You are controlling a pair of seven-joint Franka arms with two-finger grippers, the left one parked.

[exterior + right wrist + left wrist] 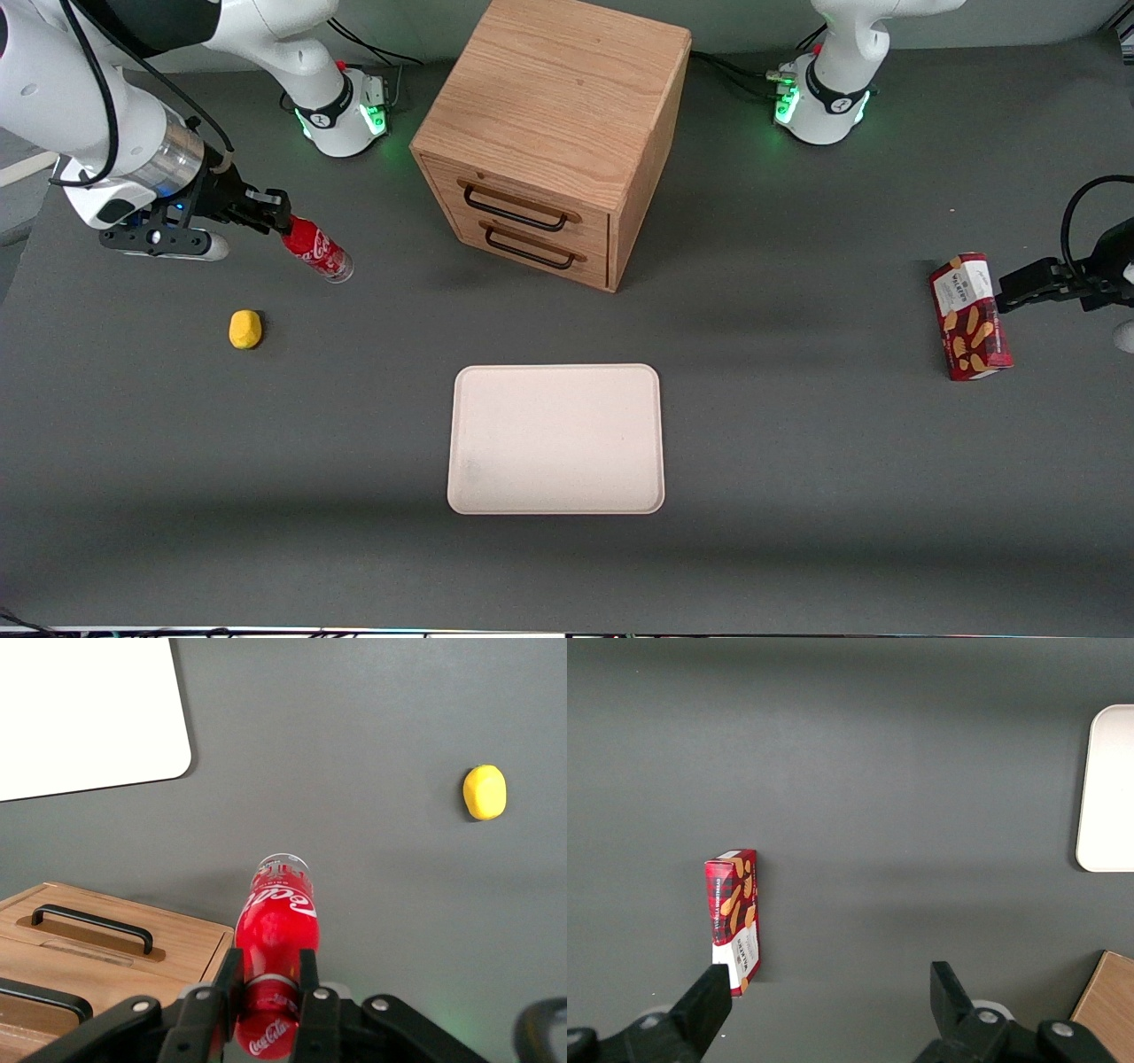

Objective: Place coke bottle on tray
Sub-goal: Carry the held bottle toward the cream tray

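Note:
The coke bottle (pixel 317 250) is a small red bottle with a white script label and clear base. My right gripper (pixel 273 217) is shut on its cap end and holds it tilted above the table, toward the working arm's end. In the right wrist view the bottle (pixel 276 926) sticks out between my gripper's (pixel 269 979) two black fingers, clear base pointing away. The tray (pixel 556 439), pale cream-pink with a low rim, lies flat near the front camera at the table's middle; it also shows in the right wrist view (pixel 84 713) and the left wrist view (pixel 1107 788).
A wooden two-drawer cabinet (pixel 554 133) stands farther from the front camera than the tray. A yellow lemon-like object (pixel 245 329) lies on the table below the held bottle's area. A red snack box (pixel 970 316) lies toward the parked arm's end.

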